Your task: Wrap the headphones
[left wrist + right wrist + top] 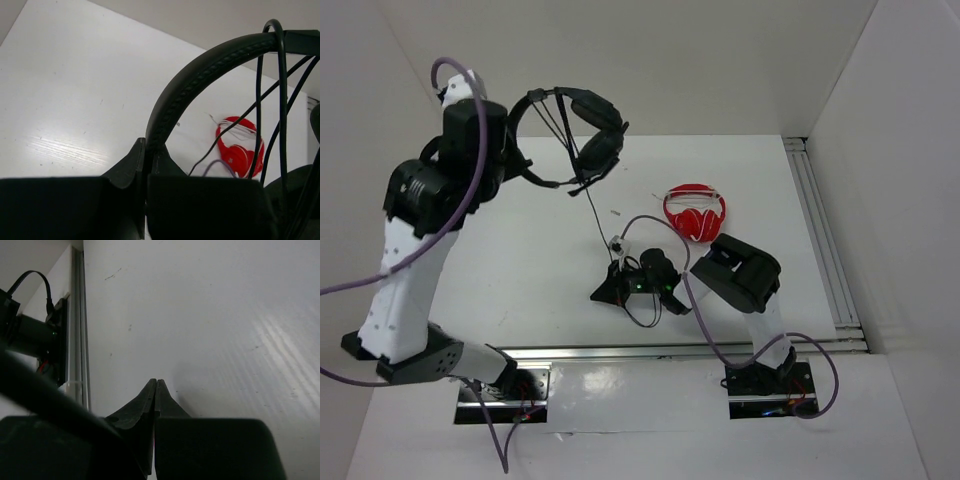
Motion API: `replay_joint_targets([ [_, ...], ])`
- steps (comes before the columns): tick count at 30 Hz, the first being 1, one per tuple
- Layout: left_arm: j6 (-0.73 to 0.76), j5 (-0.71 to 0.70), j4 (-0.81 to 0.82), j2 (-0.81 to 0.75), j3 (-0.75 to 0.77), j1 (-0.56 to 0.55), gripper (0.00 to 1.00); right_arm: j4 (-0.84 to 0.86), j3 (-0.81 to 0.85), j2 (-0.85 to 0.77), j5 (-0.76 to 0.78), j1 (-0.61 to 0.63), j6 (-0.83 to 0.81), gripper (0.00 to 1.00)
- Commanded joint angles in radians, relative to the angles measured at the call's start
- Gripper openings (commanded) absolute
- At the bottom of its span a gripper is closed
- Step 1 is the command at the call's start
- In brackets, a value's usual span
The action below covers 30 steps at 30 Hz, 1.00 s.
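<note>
Left hand (146, 150) clamped on headphones (598, 150), raised near back wall (670, 60), right hand (155, 385) closed on their cable, low over table (520, 250)

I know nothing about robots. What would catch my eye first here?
The black headphones stand out: the left end effector pinches their headband and holds them above the far side of the table, their thin cable dangling down. A red-and-white headset lies right of centre, and the right end effector sits shut near the table's middle.

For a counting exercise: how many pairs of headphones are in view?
2: the black headphones, held by the left gripper, far left; the red-and-white headphones, lying on the table right of centre.
</note>
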Motion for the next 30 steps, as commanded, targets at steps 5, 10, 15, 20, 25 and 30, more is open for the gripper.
replay_joint_targets([
  [5,0.03,0.174,0.102,0.16,0.08,0.313,0.0,-0.026,-0.125,-0.147,0.269,0.131,-0.059,0.0],
  [10,-0.005,0.136,0.102,0.227,-0.084,0.403,0.0,-0.388,-0.083,-0.401,0.592,0.351,-0.136,0.0],
  [15,-0.029,0.179,0.132,0.261,-0.186,0.513,0.0,-0.668,0.08,-0.5,0.721,0.528,-0.197,0.0],
  [20,-0.049,0.088,0.141,0.272,-0.301,0.513,0.0,-0.872,0.236,-0.627,0.832,0.639,-0.263,0.0],
  [25,-0.035,0.102,0.187,0.234,-0.465,0.513,0.0,-1.058,0.418,-0.69,0.941,0.65,-0.354,0.0],
  [30,0.164,0.28,0.284,0.123,-0.595,0.447,0.0,-1.259,0.572,-0.681,1.053,0.509,-0.522,0.0],
])
